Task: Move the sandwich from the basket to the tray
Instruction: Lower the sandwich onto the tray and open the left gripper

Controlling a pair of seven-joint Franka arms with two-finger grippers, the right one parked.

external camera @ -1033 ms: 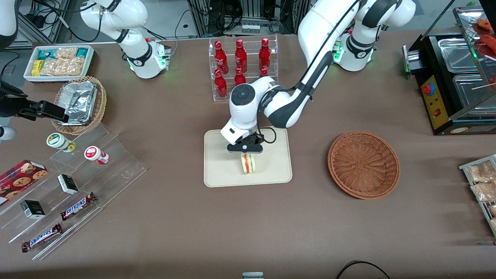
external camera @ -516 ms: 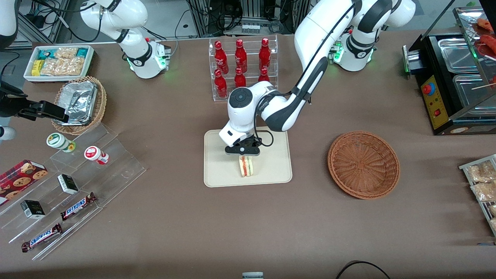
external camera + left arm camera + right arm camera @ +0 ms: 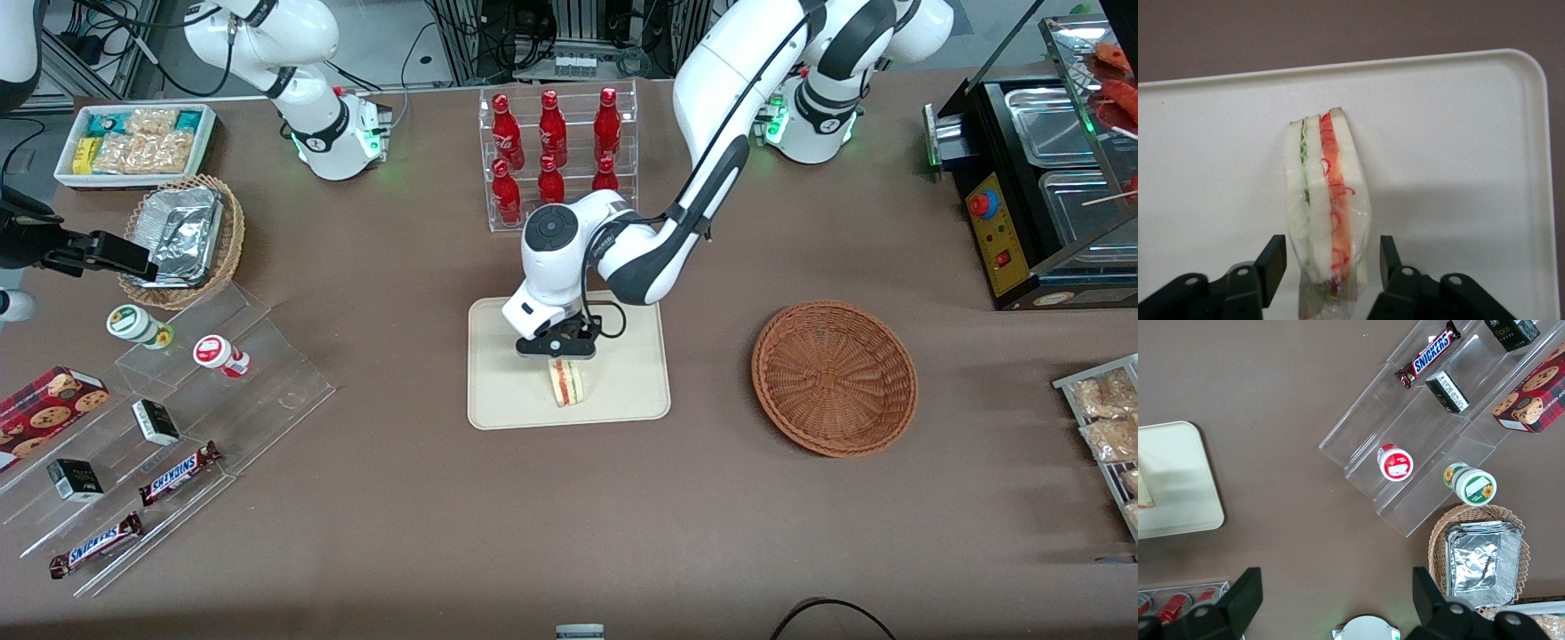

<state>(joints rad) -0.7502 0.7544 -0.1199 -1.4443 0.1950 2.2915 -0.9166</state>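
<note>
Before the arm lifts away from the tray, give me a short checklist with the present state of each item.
1. Sandwich over the tray, not the basket: ok.
2. Sandwich resting on the tray surface: ok, it stands on edge there.
3. Gripper released: ok, its fingers stand apart from the bread on both sides.
4. Sandwich well inside the tray rim: ok, bare tray shows all around it.
5. Sandwich stable once the arm lifts: cannot tell, it stands on a narrow edge and may tip.
6. Basket empty: ok, nothing shows in it.
</note>
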